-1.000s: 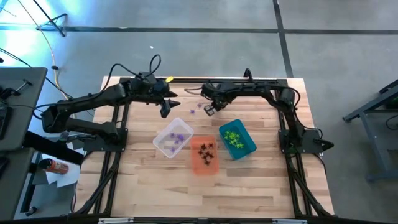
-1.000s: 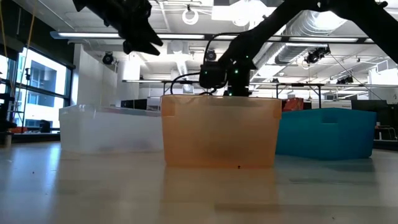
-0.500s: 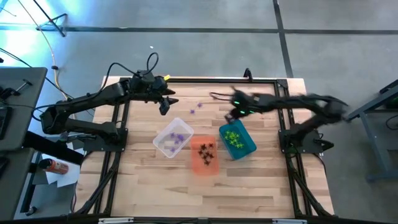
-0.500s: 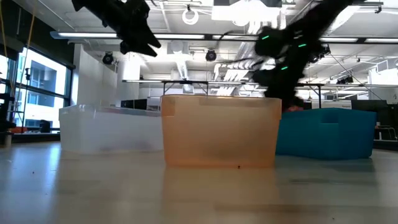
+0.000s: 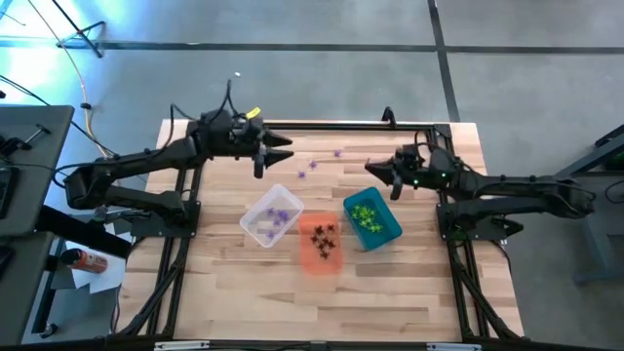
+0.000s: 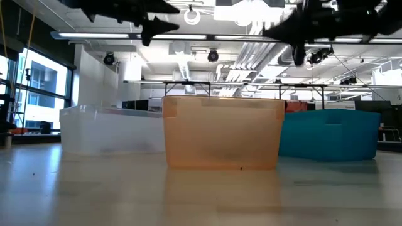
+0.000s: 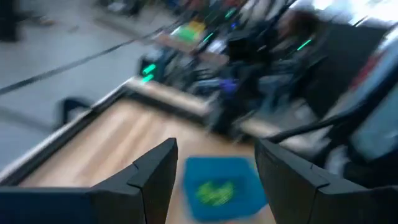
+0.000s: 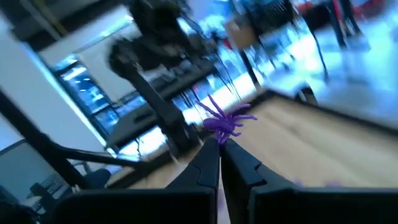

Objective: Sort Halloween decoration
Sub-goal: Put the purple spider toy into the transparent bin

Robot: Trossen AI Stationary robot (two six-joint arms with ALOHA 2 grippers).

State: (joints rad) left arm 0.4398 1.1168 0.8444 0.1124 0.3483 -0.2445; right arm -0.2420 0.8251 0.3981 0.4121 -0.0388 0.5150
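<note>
The Halloween decoration is tiny spider trinkets. Purple ones lie in the clear bin (image 5: 271, 216), black ones in the orange bin (image 5: 320, 242), green ones in the teal bin (image 5: 370, 218). A few loose purple ones (image 5: 312, 168) lie on the wood behind the bins. My right gripper (image 5: 373, 172) hangs level above the table, just behind the teal bin, shut on a purple spider (image 8: 225, 122). My left gripper (image 5: 277, 153) hovers open and nearly level behind the clear bin, with nothing between its fingers (image 7: 155, 171). My right gripper pinches the purple spider between its two fingertips (image 8: 211, 152). The spider's body (image 8: 219, 127) sits at the fingers' free ends, and its legs stick out past them. The fingers lie level, pointing toward the table's left. The spider is lifted clear of the table.
The three bins stand side by side in the table's middle, each resting on its base. A black frame (image 5: 341, 125) runs along the table's far edge and down both sides. Bare wood (image 5: 322, 302) lies in front of the bins.
My right gripper has risen from the loose purple trinkets and drawn back toward the table's right edge. It has tipped from pointing down to level, with a purple spider in its fingertips. My left gripper has tipped up to nearly level and risen a little.
</note>
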